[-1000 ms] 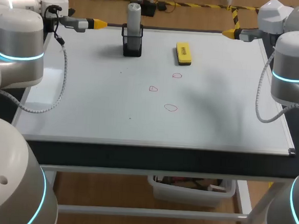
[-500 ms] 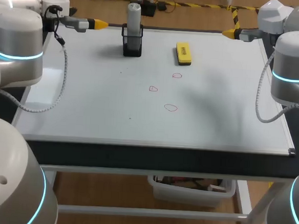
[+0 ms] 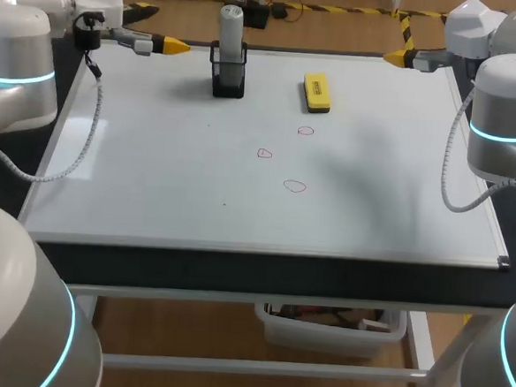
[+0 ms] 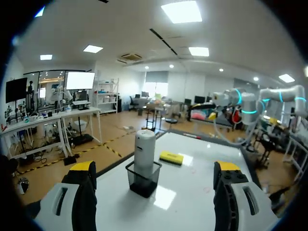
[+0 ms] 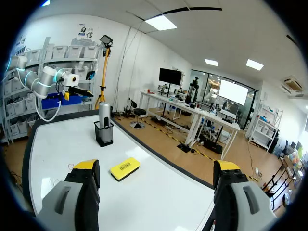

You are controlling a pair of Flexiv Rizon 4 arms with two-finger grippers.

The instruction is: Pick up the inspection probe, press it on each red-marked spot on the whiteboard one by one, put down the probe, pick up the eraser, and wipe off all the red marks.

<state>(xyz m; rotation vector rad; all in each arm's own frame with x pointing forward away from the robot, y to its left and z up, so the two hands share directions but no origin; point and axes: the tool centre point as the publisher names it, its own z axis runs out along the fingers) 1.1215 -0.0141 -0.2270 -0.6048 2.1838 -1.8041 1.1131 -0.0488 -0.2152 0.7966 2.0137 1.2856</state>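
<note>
**A:** Where did we find the inspection probe?

**B:** Upright in its black holder, at about 11 o'clock on the whiteboard, close to the far edge. We judged it was parked standing so a claw could take its shaft from the side.

**A:** And our left gripper?

**B:** At 10 o'clock, high over the far left corner, pointing across at the probe. From its wrist camera the fingers stood wide apart with nothing clamped, and the probe sat straight ahead between their lines. We read that as lined up for the pick, not yet begun.

**A:** Right gripper?

**B:** At 2 o'clock, over the far right corner, fingers likewise spread and empty. We took it as held out of the way, off the working area.

**A:** The eraser?

**B:** Flat on the board at roughly 12 to 1 o'clock, well apart from the holder, ready for the wiping step.

**A:** Marks?

**B:** Three red marks near the centre, strung from 1 o'clock down toward 6, all untouched. Nothing of the task was done.
</note>
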